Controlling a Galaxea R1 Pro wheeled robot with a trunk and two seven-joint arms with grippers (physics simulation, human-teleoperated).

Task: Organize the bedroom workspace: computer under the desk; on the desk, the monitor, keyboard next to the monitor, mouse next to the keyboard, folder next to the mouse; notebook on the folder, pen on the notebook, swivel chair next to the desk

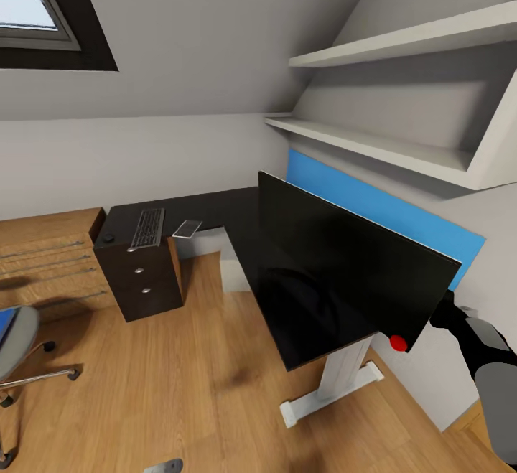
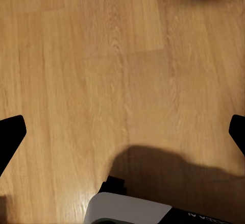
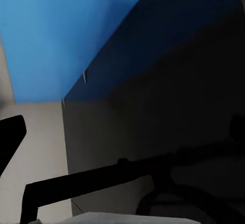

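Note:
The monitor [image 1: 345, 265] stands on the near wing of the black desk [image 1: 230, 207], with a red light at its lower corner. On the far wing, over the drawer unit, lie the keyboard [image 1: 147, 229], the mouse [image 1: 108, 238] to its left and the grey notebook [image 1: 188, 229] to its right. A pale grey box, the computer [image 1: 233, 275], sits under the desk's corner. The swivel chair [image 1: 18, 344] is at the left edge, with a sliver of the blue folder [image 1: 6, 322] on its seat. The pen is out of view. My right gripper [image 3: 122, 132] is open behind the monitor. My left gripper [image 2: 122, 132] hangs open over the floor.
Light wood cabinets [image 1: 50, 258] line the wall left of the drawer unit [image 1: 140, 279]. Two white shelves [image 1: 373, 143] jut out above the desk's blue back panel [image 1: 380, 207]. The desk's white leg and foot [image 1: 334, 380] stand on the wood floor [image 1: 179, 372].

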